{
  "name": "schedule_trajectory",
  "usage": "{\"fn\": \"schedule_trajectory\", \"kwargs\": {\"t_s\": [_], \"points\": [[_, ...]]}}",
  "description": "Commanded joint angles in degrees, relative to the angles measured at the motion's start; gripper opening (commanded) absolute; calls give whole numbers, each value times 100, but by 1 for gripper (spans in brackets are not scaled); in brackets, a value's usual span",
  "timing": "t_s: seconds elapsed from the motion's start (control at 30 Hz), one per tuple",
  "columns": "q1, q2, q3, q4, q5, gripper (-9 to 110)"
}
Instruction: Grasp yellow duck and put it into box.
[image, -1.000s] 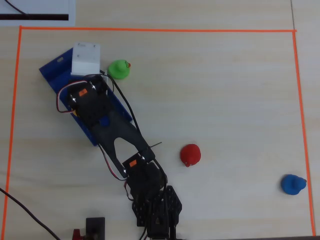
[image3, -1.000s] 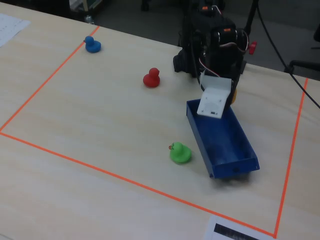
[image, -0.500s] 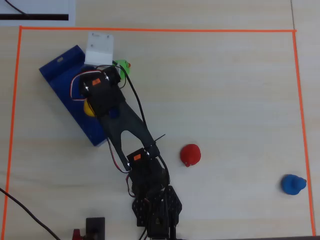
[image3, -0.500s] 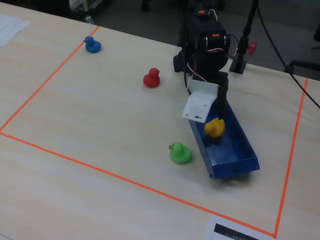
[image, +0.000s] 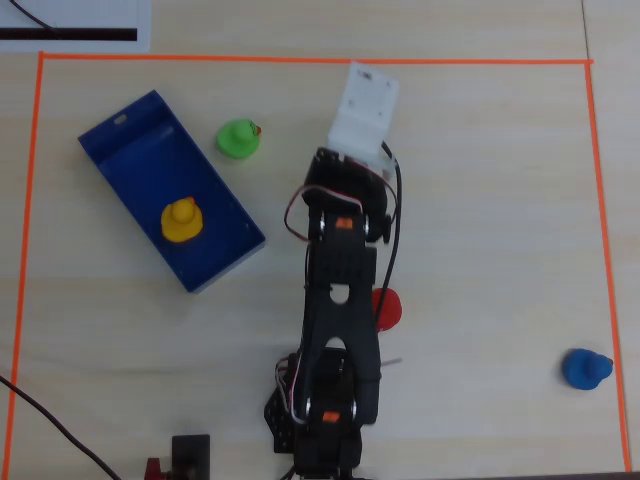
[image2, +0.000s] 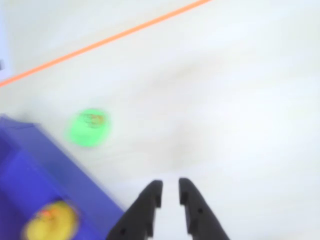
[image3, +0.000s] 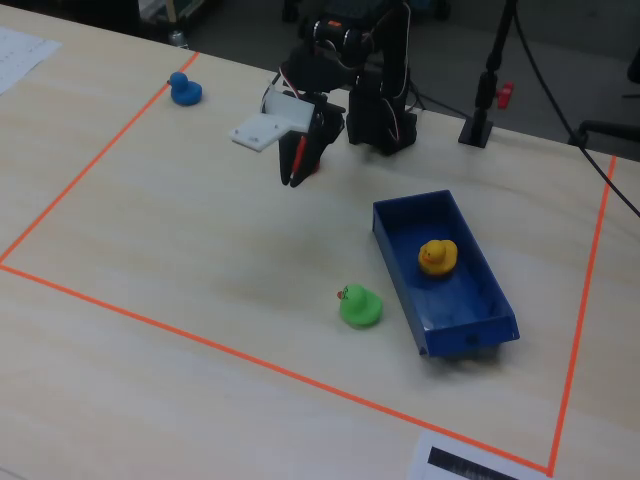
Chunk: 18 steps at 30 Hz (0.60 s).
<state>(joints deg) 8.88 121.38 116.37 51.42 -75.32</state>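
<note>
The yellow duck (image: 182, 220) sits inside the blue box (image: 120, 140) at the left of the overhead view. It also shows in the fixed view (image3: 437, 256) and, blurred, at the bottom left of the wrist view (image2: 50, 225). The box also shows in the fixed view (image3: 400, 218) and the wrist view (image2: 30, 165). My gripper (image2: 170, 192) hangs above bare table to the right of the box, clear of it. Its jaws are almost shut with a narrow gap and hold nothing. In the fixed view the gripper (image3: 290, 180) points down, raised off the table.
A green duck (image: 239, 138) stands just outside the box's long wall. A red duck (image: 388, 308) sits beside the arm and a blue duck (image: 586, 369) lies near the right tape line. Orange tape (image: 300, 60) frames the work area.
</note>
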Motion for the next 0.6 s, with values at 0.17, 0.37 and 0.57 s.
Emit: {"fn": "schedule_trajectory", "kwargs": {"t_s": [0.17,0.37,0.57], "points": [[-343,4061,5414,97,-589,0],[-773,4896,5897,642,-527,0],[-1002,5581,6179,1195,-536,0]]}}
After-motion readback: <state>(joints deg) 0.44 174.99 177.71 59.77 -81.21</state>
